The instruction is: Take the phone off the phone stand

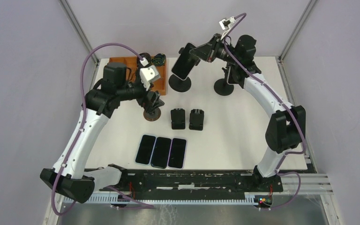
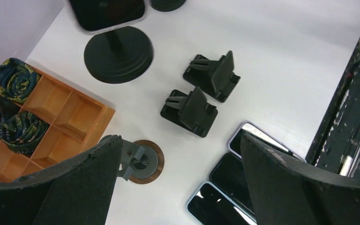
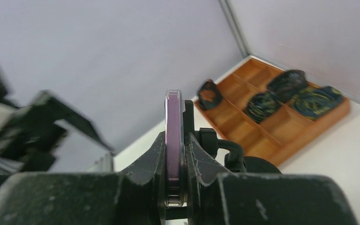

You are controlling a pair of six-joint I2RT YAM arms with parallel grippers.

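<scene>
Right now the phone (image 1: 183,63) is at the far middle of the desk (image 1: 243,131), raised above the round base of the phone stand (image 1: 180,83) and pinched in the right jaws. In the top view its long axis slants from upper right, where the jaws hold it, down to lower left over the base. Its dark screen is turned up and towards the near side. The right wrist camera sees it edge-on: the lilac rim (image 3: 174,140) stands upright in the frame, with a black finger (image 3: 145,173) pressed against each flat face. A black bracket (image 3: 225,152) of the stand sits just behind it; whether the phone rests in it or has come free I cannot tell.

A second stand (image 1: 224,86) with a round base is just to the right, close under the right arm.

The left jaws are spread wide and hold nothing, their two fingers (image 2: 75,187) framing the lower corners of the left wrist view. They hang over a small round puck with a brown rim (image 2: 142,161), beside the wooden tray (image 1: 122,62) that holds rolled patterned cloth (image 2: 16,77). Two small folding stands (image 1: 187,119) sit mid-desk, and three phones (image 1: 161,151) lie flat side by side, screens up, nearer the arm bases.
</scene>
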